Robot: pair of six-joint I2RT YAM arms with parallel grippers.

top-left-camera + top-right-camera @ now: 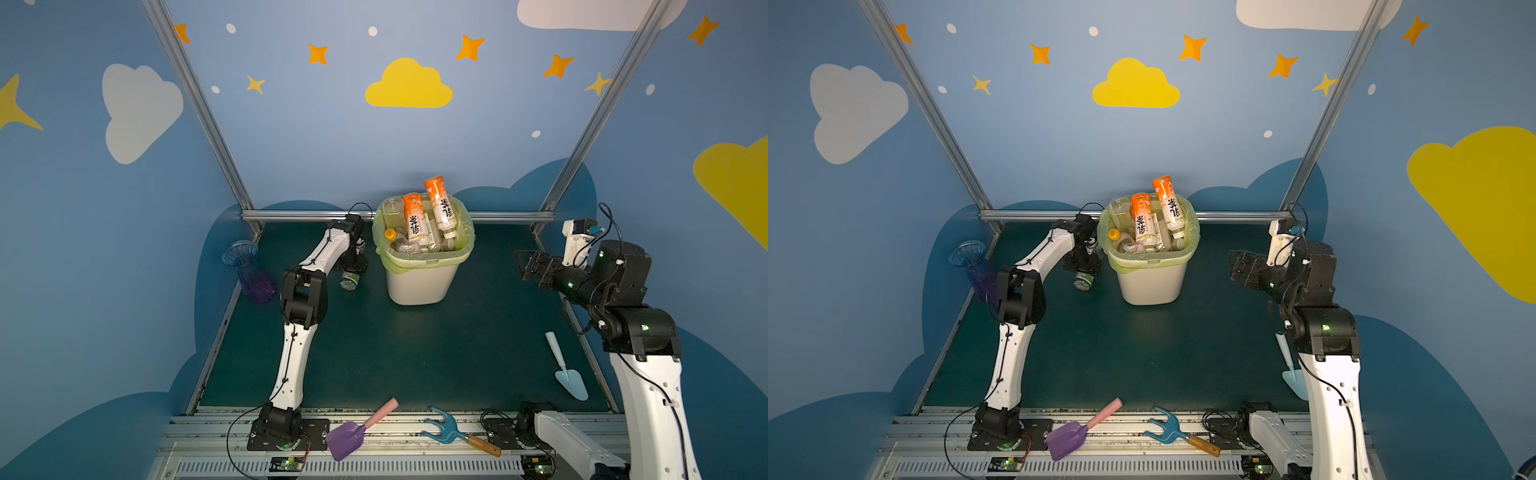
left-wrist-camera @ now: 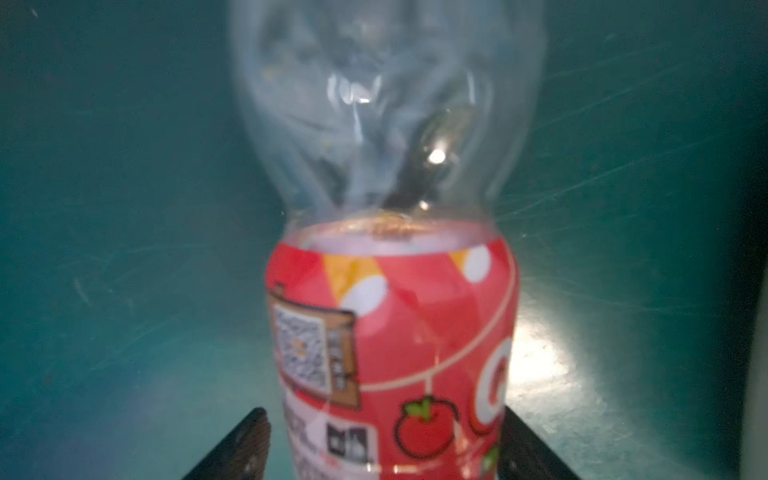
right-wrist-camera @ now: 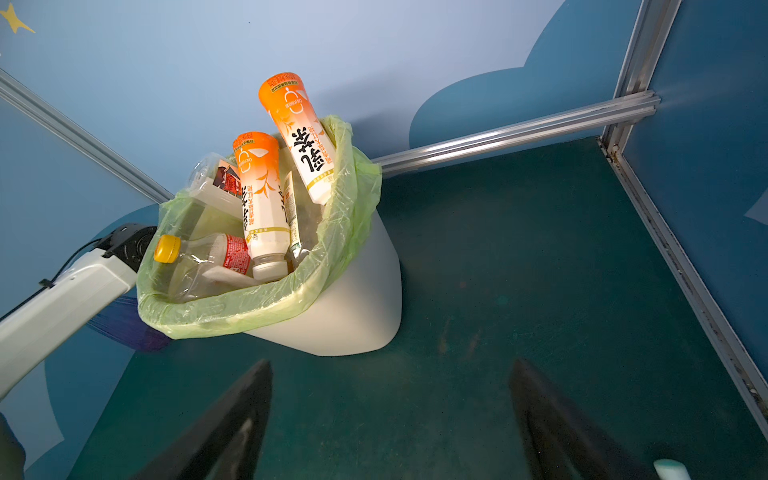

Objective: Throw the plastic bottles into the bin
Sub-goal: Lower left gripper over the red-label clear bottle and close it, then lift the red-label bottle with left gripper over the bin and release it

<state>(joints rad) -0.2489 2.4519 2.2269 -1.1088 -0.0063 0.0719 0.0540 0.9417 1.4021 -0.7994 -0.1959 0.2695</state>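
Red-label bottle point(image 2: 395, 332) lies on worktop point(image 2: 124, 208) between the jaws of my left pincer point(image 2: 384, 415); cannot tell if gripped. Right pincer point(image 3: 390, 365) wide, empty.

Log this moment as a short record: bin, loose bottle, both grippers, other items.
bin: upright, heaped; two orange-labelled bottles poke above its rim
red-labelled bottle: lying on the green mat, left of the bin
left gripper: down at that bottle, jaws either side; grip cannot be confirmed
right gripper: open, empty, right of the bin
other items: ribbed vase, purple shovel, blue fork, pale-blue trowel
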